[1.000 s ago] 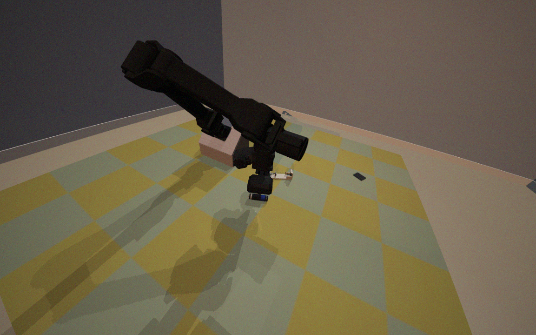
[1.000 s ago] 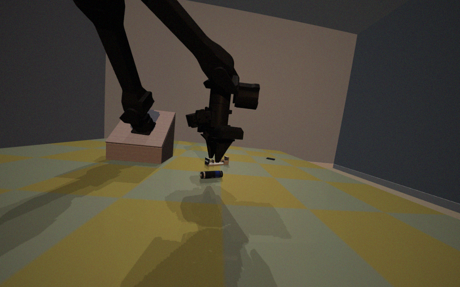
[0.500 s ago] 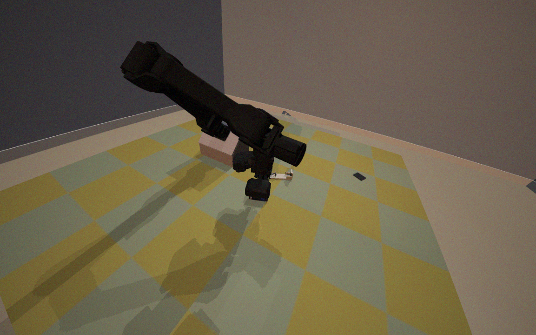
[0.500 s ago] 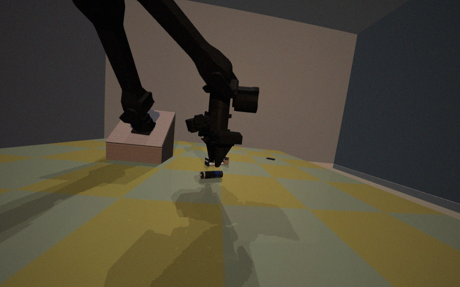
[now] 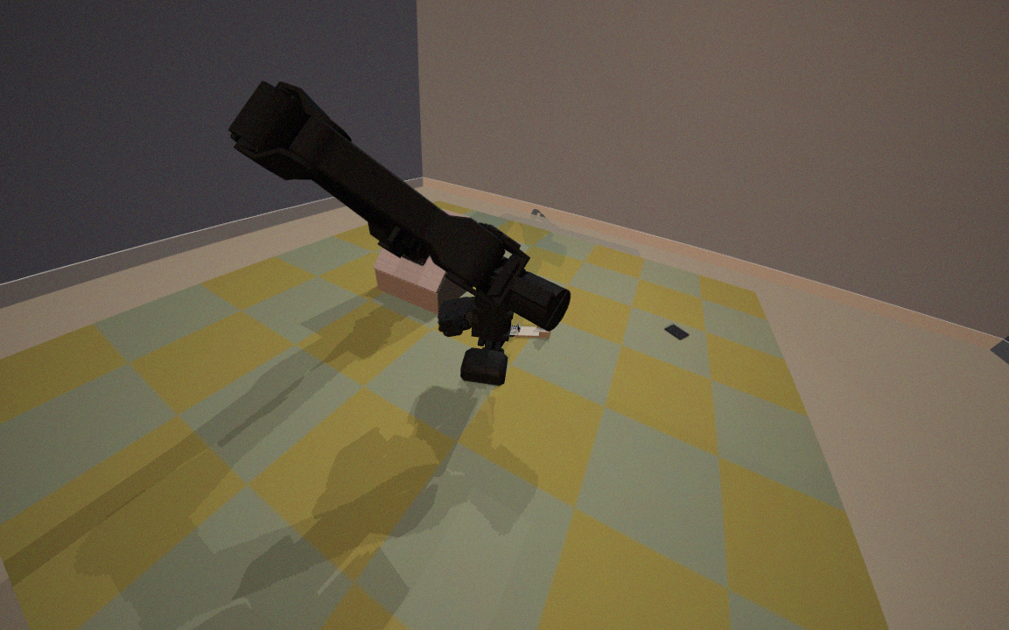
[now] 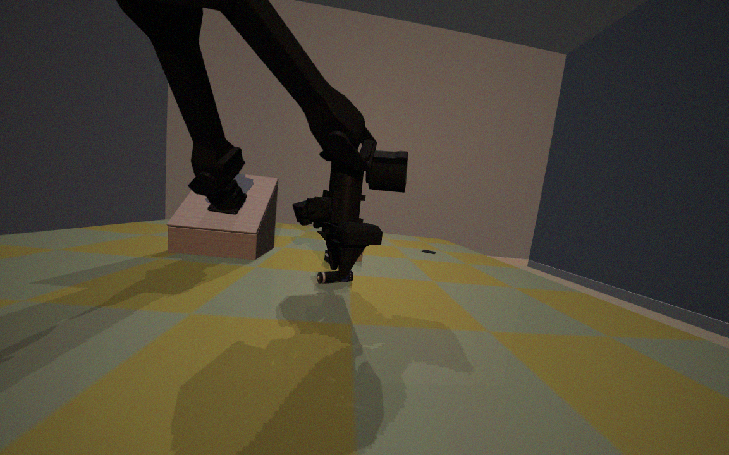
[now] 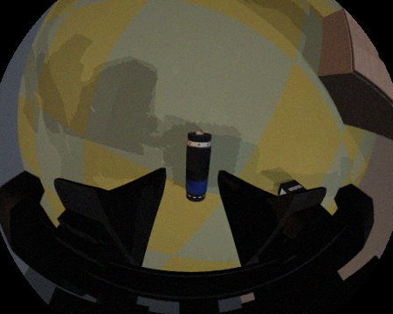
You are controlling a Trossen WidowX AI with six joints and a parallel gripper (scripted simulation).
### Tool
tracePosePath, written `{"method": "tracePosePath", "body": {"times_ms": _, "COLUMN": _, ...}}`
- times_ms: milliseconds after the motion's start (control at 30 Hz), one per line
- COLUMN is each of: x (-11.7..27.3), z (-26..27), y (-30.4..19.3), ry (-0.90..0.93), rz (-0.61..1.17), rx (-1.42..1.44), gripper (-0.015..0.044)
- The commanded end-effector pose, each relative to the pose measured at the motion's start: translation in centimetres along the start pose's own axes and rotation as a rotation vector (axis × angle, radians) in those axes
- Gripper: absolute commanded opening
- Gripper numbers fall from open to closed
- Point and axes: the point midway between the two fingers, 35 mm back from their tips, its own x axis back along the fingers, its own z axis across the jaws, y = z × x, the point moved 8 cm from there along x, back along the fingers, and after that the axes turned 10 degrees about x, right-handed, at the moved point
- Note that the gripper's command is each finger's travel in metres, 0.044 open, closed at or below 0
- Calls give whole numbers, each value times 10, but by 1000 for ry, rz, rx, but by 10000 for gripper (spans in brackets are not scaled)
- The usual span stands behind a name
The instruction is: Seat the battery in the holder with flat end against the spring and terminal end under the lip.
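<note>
Yellow-and-green checkered mat (image 5: 648, 391) (image 6: 412, 294) (image 7: 214, 65) | black-and-blue cylindrical battery (image 6: 334, 277) (image 7: 197, 166) lying on its side, outside the holder | black two-fingered claw (image 6: 337, 272) (image 7: 192, 174) hovering low, spread, nothing pinched | fingers flanking the battery's long sides, presumably preparing a straight grip | white-and-tan holder (image 5: 527, 332) (image 7: 291, 188) waiting beyond, partly hidden

Finishes: matt black arm, wood-look base block, plastic-look battery wrap.
Arm (image 5: 382, 184) (image 6: 293, 62) and gripper (image 5: 484, 367) (image 6: 337, 272) (image 7: 192, 174): dark, smooth, low sheen. Base block (image 5: 406, 283) (image 6: 211, 240) (image 7: 337, 48): pinkish wood, fine grain, matt. Battery (image 6: 332, 277) (image 7: 198, 163): smooth black-and-blue wrap, pale metal-look terminal. Checkered floor (image 5: 648, 470) (image 6: 423, 395) (image 7: 223, 57): smooth, matt. Walls (image 5: 727, 125) (image 6: 457, 113): flat, paint-like.
</note>
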Motion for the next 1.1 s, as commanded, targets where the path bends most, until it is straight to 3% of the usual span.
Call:
{"method": "tracePosePath", "body": {"times_ms": 0, "x": -9, "z": -4, "y": 0, "ry": -9, "rz": -4, "rx": 15, "gripper": 225}}
{"method": "tracePosePath", "body": {"times_ms": 167, "x": -15, "z": -4, "y": 1, "ry": -8, "rz": -4, "rx": 15, "gripper": 225}}
{"method": "tracePosePath", "body": {"times_ms": 267, "x": -15, "z": -4, "y": 1, "ry": -8, "rz": -4, "rx": 15, "gripper": 146}}
{"method": "tracePosePath", "body": {"times_ms": 667, "x": -15, "z": -4, "y": 1, "ry": -8, "rz": -4, "rx": 15, "gripper": 66}}
{"method": "tracePosePath", "body": {"times_ms": 867, "x": -10, "z": -4, "y": 0, "ry": -9, "rz": -4, "rx": 14, "gripper": 62}}
{"method": "tracePosePath", "body": {"times_ms": 1067, "x": 34, "z": -4, "y": 0, "ry": -10, "rz": -3, "rx": 15, "gripper": 62}}
